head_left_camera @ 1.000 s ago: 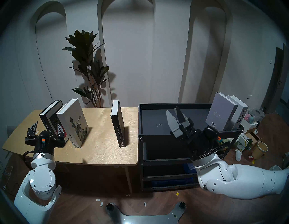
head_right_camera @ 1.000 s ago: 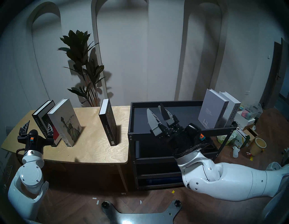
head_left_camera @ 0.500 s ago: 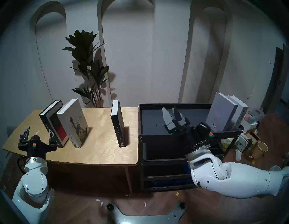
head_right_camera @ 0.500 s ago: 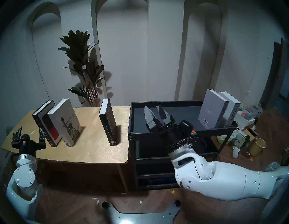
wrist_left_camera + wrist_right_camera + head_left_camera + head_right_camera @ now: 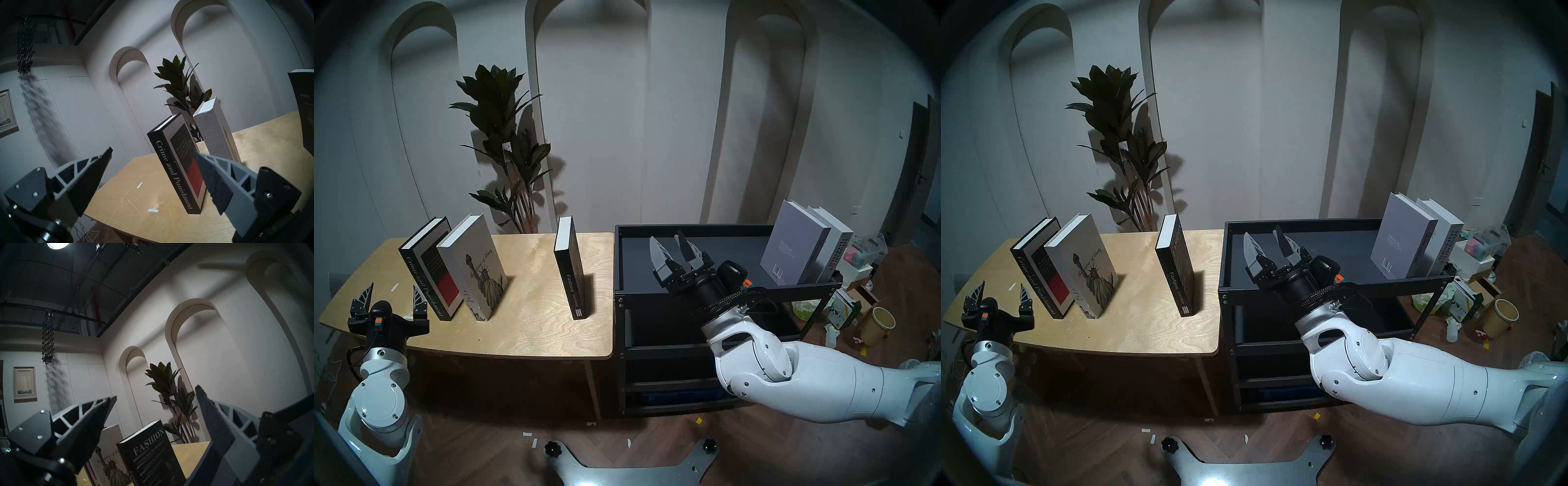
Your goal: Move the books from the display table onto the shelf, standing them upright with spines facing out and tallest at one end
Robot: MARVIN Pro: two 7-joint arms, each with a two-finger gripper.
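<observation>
The left gripper (image 5: pixel 392 295) hangs over the near left corner of the display table (image 5: pixel 531 325), its ribbed wedge fingers (image 5: pixel 95 173) spread wide and empty, just beside the black "Crime and Punishment" hardcover (image 5: pixel 427 271) without touching it. That book stands beside the pale Statue of Liberty volume (image 5: pixel 477 268), both upright on the scratched, grain-marked plywood top with rounded corners. Farther right the black "Fashion" book (image 5: pixel 571 268) stands upright and alone, spine toward the robot. The right gripper (image 5: pixel 670 247) hovers above the top tier of the black metal shelf (image 5: pixel 653 292), its grey triangular fingers parted wide, holding nothing and angled toward the table. At the tier's far right end the grey "Discontent" book (image 5: pixel 792 244) and the white "Design Hotels Yearbook" (image 5: pixel 838 247) stand side by side, touching, leaning slightly, inside the raised rim.
</observation>
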